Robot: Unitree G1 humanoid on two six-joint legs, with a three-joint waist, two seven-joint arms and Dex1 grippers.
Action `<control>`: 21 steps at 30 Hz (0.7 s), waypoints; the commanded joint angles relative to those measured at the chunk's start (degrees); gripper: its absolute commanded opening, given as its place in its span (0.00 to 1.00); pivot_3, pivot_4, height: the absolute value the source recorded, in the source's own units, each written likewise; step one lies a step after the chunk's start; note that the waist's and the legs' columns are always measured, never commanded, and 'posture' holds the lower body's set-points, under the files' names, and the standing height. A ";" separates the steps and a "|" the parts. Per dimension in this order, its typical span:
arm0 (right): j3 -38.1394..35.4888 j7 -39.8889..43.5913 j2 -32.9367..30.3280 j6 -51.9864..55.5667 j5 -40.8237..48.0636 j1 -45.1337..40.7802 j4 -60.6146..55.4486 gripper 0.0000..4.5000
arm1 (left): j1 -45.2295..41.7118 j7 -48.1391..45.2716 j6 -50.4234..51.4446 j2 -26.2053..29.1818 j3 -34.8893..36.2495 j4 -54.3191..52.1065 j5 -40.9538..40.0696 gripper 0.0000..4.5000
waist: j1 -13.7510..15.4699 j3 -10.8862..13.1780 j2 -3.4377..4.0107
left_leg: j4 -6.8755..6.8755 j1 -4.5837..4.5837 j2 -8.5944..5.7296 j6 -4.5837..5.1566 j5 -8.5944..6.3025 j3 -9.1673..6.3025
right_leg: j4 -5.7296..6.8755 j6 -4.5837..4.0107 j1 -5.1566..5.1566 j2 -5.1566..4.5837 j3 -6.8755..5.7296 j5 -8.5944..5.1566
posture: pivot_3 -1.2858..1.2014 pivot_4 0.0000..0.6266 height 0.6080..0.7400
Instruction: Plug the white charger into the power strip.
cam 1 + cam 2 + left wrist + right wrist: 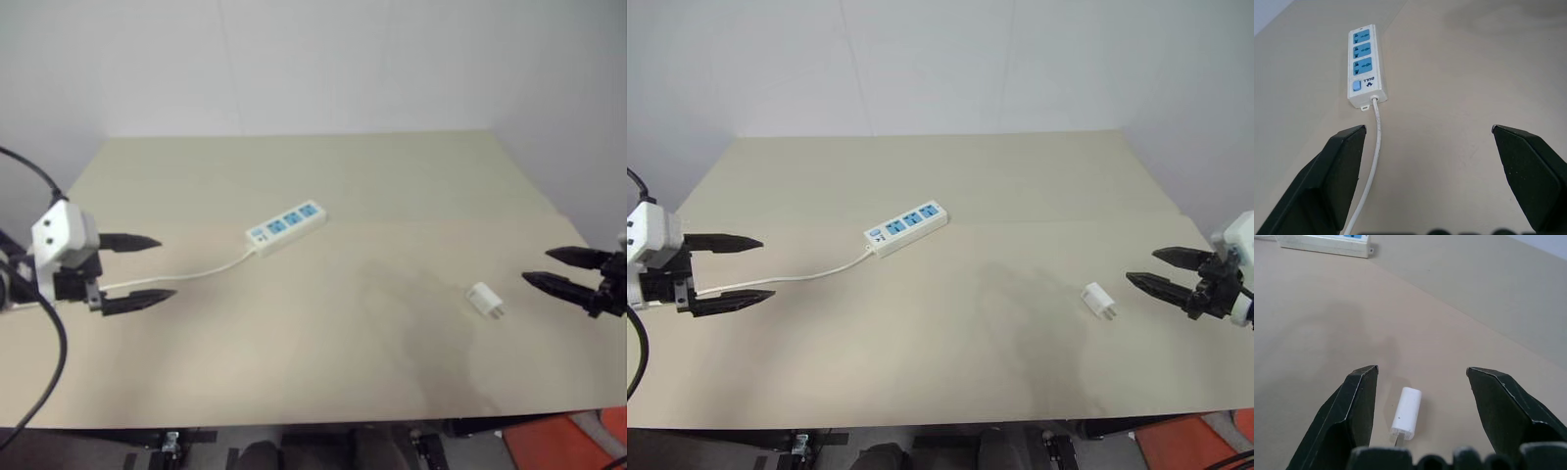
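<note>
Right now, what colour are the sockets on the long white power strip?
Blue, on the power strip; clearest in the left wrist view.

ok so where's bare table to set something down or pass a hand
Free: the far table behind the power strip, and the middle stretch between it and the white charger. Tighter near the cord by the left claw.

Soft, even light is falling on the tabletop, and nothing is shining too bright. A faint gray shadow is lying in the middle of it, near the white charger. The 2 head views are looking a little hazy and pale. In the wrist views, the black fingers close to the camera are looking a bit soft, while the power strip is showing sharp.
</note>
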 commanded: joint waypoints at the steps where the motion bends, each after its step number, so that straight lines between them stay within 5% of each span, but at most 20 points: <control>1: -3.04 0.00 -0.77 0.75 1.93 0.66 -2.07 0.78 | -0.27 1.69 -0.93 -1.00 -1.03 -1.42 -0.09 1.00 | 0.00 0.00 -0.01 | -0.01 0.01 0.00 0.00 0.00 0.00 | 0.00 -0.01 0.00 0.00 0.00 0.00 | 0.52 0.24 1.00; 11: -1.10 -0.67 -1.33 2.00 3.90 -1.17 -4.74 0.78 | -6.67 6.70 -8.09 -3.64 -10.36 4.26 7.36 1.00 | 0.17 0.08 -0.12 | -0.15 0.15 -0.01 0.00 0.00 0.01 | -0.02 -0.02 0.13 0.01 0.03 -0.01 | 0.52 0.24 1.00; 21: 1.13 -4.68 0.60 3.82 6.20 -4.44 -10.60 0.78 | -31.10 8.21 -15.81 -14.47 -26.87 31.39 19.01 1.00 | 0.40 0.14 -0.23 | -0.24 0.24 -0.04 -0.01 0.01 -0.07 | -0.14 -0.03 0.66 0.01 -0.09 -0.04 | 0.52 0.24 1.00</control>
